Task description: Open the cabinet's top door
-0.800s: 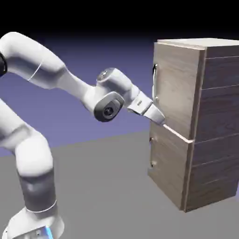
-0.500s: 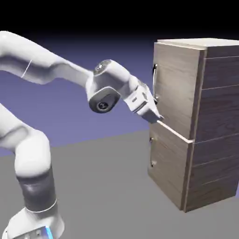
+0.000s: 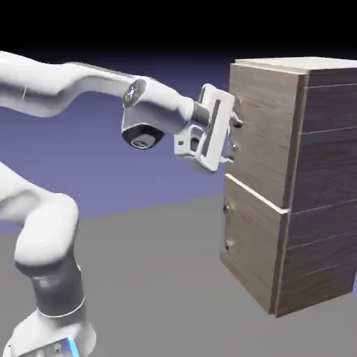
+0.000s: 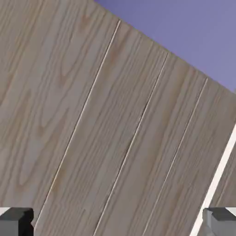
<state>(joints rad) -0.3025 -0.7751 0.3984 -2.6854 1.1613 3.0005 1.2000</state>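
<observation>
Gripper (image 3: 236, 136) wide open, empty, at top door (image 3: 261, 132).

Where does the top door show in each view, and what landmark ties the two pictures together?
Exterior view: the top door is the cabinet's upper front panel, right of middle, just past the gripper.
Hand view: the top door fills nearly the whole picture, slanted.
Shared landmark: the door's wood grain.

The cabinet (image 3: 293, 181) shows matt grey-brown wood grain in planks. The top door (image 4: 92, 120) looks the same. The arm (image 3: 63, 90) looks smooth, glossy white.
</observation>
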